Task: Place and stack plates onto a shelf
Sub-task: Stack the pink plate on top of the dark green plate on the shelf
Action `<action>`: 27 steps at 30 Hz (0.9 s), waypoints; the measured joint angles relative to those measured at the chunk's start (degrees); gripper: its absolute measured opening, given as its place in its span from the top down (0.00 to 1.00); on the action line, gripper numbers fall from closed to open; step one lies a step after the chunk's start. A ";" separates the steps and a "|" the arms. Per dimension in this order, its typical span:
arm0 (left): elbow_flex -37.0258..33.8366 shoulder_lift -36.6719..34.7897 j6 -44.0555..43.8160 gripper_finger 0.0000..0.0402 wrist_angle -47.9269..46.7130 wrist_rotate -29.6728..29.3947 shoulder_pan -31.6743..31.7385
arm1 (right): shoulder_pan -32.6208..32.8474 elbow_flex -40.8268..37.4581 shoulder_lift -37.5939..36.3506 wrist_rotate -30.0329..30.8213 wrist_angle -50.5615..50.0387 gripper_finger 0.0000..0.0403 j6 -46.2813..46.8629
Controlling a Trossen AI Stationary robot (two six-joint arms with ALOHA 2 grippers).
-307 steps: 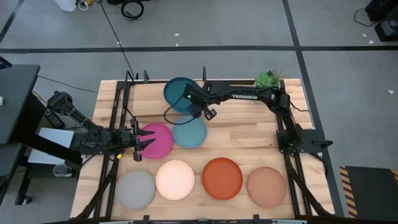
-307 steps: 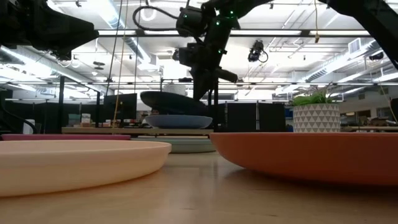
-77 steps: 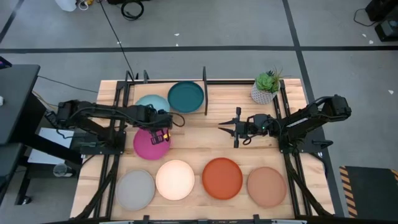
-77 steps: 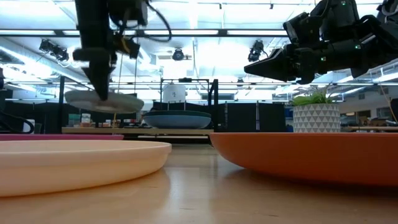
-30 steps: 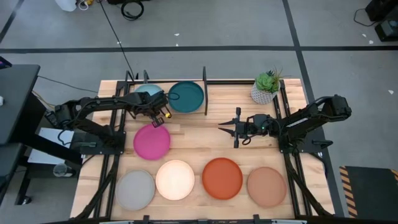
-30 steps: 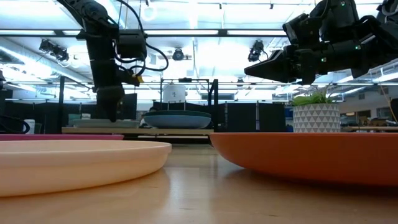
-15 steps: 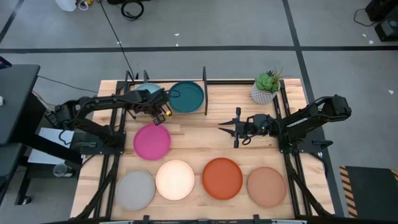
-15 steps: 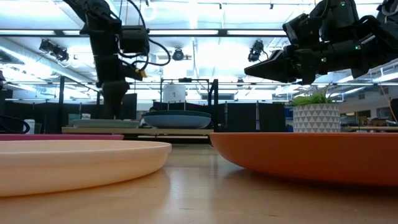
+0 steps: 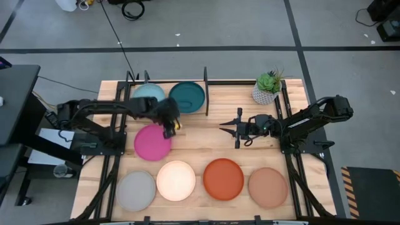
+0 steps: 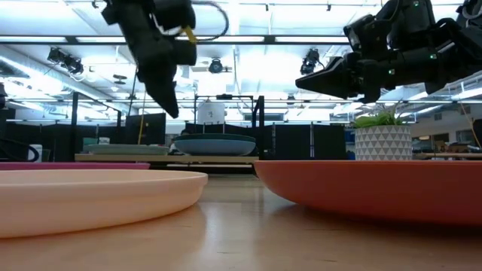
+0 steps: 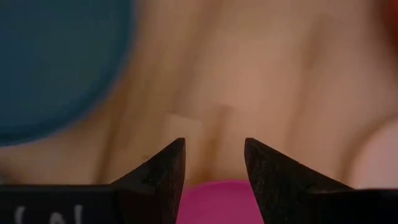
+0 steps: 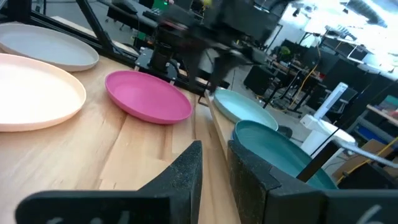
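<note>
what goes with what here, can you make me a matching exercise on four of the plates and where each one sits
Things:
1. teal plate
2. pink plate
3. tan plate
4. grey plate

Places:
a. front row, right end
b. on the shelf, right spot
c. front row, left end
d. alone on the table, between shelf and front row

Pairs: 1-b, 2-d, 3-a, 4-c

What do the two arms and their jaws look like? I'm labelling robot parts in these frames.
Both arms are dark, slim and jointed. The left gripper carries a small yellow-orange mark and has tapered black fingers. The right gripper ends in pointed black fingers; a green light glows near its wrist, and black cables loop along both arms.
</note>
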 joint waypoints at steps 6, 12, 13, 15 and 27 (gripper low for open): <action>0.00 0.00 -12.62 0.57 1.07 -0.16 -8.64 | -0.24 0.02 -0.02 -0.03 2.48 0.80 -2.04; -0.03 1.27 -29.24 0.57 0.88 0.02 -14.45 | -1.80 0.02 0.00 -0.57 3.91 0.80 -2.48; -0.03 1.74 -31.57 0.57 0.92 0.14 -15.28 | -2.11 0.02 0.00 -0.57 3.91 0.80 -2.64; -0.03 3.03 -35.60 0.57 0.48 0.64 -16.58 | -2.74 0.02 0.00 -0.63 3.91 0.80 -2.65; -0.05 15.09 -46.11 0.57 -5.75 0.30 -16.45 | -5.61 0.02 0.00 -8.92 5.22 0.80 -2.65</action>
